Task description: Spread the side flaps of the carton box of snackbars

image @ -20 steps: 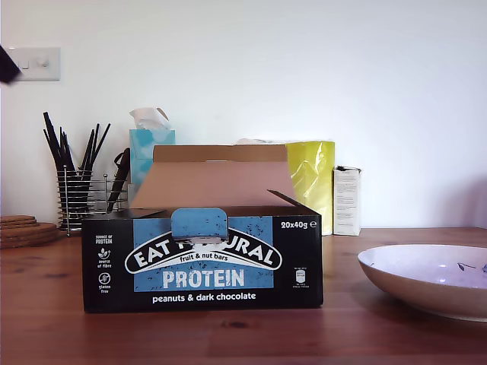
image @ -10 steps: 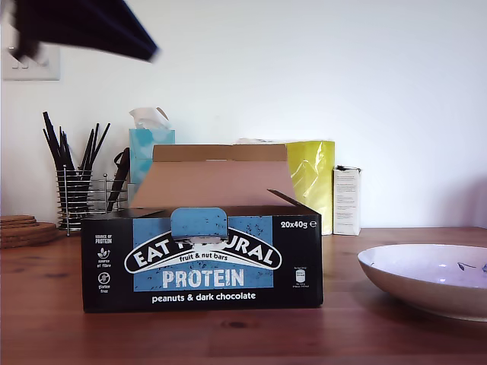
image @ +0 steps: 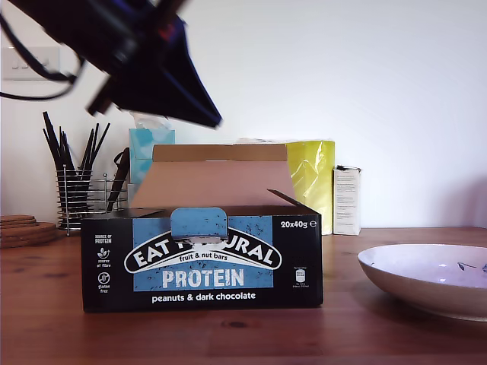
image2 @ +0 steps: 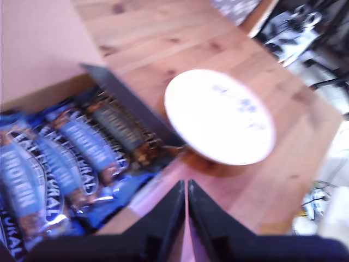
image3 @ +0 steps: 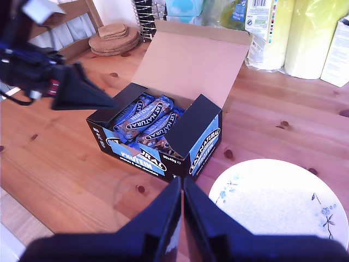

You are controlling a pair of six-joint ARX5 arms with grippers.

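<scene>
A wooden table (image: 396, 334) against a white wall carries the carton box of snackbars (image: 202, 257). Its wide lid flap (image: 217, 179) stands raised behind the bars (image3: 147, 123).

Both side flaps point inward: one (image3: 191, 126), half-raised, on the end nearest the white bowl (image3: 278, 204), the other (image3: 115, 103) at the far end from the bowl.

My first gripper (image2: 184, 218) hangs above the box, over the bowl-side end, its tips pressed together on nothing. My second gripper (image3: 181, 213) is likewise clenched and empty, held high over the table on the bowl side of the box.

Risks, as I judge them:
- Closed tips may slip off a flap edge.
- The box is light; an outward push could slide it into the bowl.
- Too deep a descent could crush the bars.
</scene>
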